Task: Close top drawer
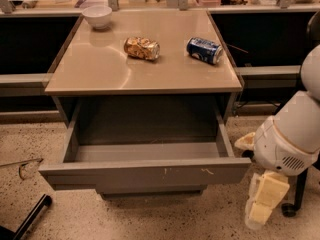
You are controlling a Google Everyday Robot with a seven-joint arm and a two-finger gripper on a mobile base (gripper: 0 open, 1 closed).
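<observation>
My gripper [262,205] hangs low over the speckled floor [150,220], pointing downward below the round white housing of my arm [286,143]. It has hold of nothing. It is spread wide open.

The top drawer [145,172] is just to the left of my gripper and stands pulled well out of the grey cabinet [229,104]. Its flat, handleless front carries a few small white scuff marks. The right end of that front is the part nearest my gripper, close beside it but not touching. My gripper sits a little lower than the front's bottom edge. Another grey drawer front [150,190] shows under the open one, set further back.

Up and to the left of my gripper is the cabinet's tan top [90,69]. On it, nearest to me, a blue soda can [204,50] lies on its side close to the right edge. Further left is a crumpled orange-brown drink can [142,48]. A white bowl [96,16] sits upright in the far left corner, well apart from my gripper.

Just to the right of my gripper, a dark chair leg ends in a castor [288,209] on the floor. Far to the left, a black bar [31,219] lies at an angle across the floor.
</observation>
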